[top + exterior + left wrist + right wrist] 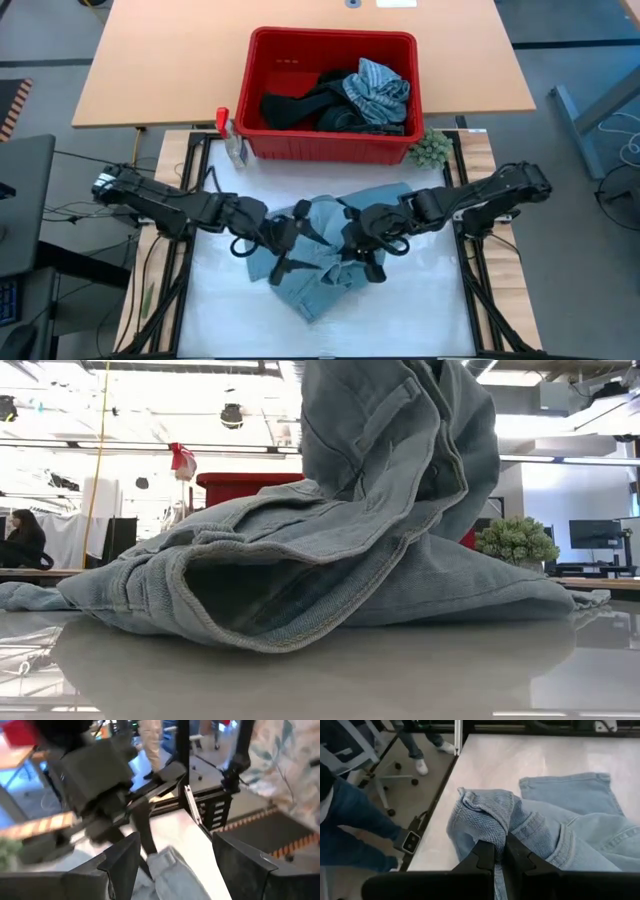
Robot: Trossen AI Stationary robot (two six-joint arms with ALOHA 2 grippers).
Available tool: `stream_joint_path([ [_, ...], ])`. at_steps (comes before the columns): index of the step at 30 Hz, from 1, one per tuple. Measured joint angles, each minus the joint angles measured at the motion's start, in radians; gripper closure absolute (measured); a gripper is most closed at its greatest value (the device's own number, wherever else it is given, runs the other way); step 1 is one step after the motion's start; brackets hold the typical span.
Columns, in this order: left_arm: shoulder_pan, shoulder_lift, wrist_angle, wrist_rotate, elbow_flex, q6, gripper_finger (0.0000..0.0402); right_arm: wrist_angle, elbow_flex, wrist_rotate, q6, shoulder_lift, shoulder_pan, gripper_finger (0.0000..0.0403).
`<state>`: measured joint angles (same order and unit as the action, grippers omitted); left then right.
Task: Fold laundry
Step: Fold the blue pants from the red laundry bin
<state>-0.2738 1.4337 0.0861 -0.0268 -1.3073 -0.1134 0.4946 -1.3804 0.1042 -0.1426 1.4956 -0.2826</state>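
both claws high over jeans (325, 255)

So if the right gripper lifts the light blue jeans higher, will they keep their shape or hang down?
Probably hang: the light blue jeans already droop in folds around the shut right gripper. Thick seams suggest they are fairly heavy, so the small pinch might slip.

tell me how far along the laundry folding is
Early. No folded piece shows anywhere. In hand: the light blue jeans lie bunched on the table, the right gripper shut on a fold, the left gripper open beside them. Left: dark and striped garments still heaped in the red basket.
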Motion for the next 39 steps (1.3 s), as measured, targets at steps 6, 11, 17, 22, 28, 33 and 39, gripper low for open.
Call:
stream_joint_path([
  [6, 0.002, 0.093, 0.21, 0.034, -0.132, 0.004, 0.0165, -0.021, 0.0, -0.003, -0.039, -0.004, 0.026, 0.0365],
  [11, -0.001, 0.149, 0.271, 0.065, -0.183, -0.1, 0.0165, -0.021, 0.0, 0.001, -0.04, -0.002, 0.038, 0.0365],
  [17, -0.001, 0.157, 0.291, 0.085, -0.197, -0.189, 0.0173, -0.021, 0.0, 0.001, -0.037, -0.003, 0.034, 0.0365],
  [22, 0.0, 0.157, 0.302, 0.094, -0.197, -0.245, 0.0226, -0.026, 0.0, 0.002, -0.035, -0.003, 0.034, 0.0365],
  [28, 0.001, 0.178, 0.284, 0.091, -0.197, -0.267, 0.0336, -0.028, 0.002, 0.022, -0.03, -0.003, 0.034, 0.0365],
  [33, 0.0, 0.187, 0.254, 0.107, -0.198, -0.259, 0.0393, -0.024, 0.002, 0.053, -0.03, -0.003, 0.035, 0.0356],
  [39, 0.001, 0.184, 0.332, 0.135, -0.246, -0.243, 0.0399, 0.046, -0.016, 0.013, -0.008, -0.011, 0.045, 0.0313],
])
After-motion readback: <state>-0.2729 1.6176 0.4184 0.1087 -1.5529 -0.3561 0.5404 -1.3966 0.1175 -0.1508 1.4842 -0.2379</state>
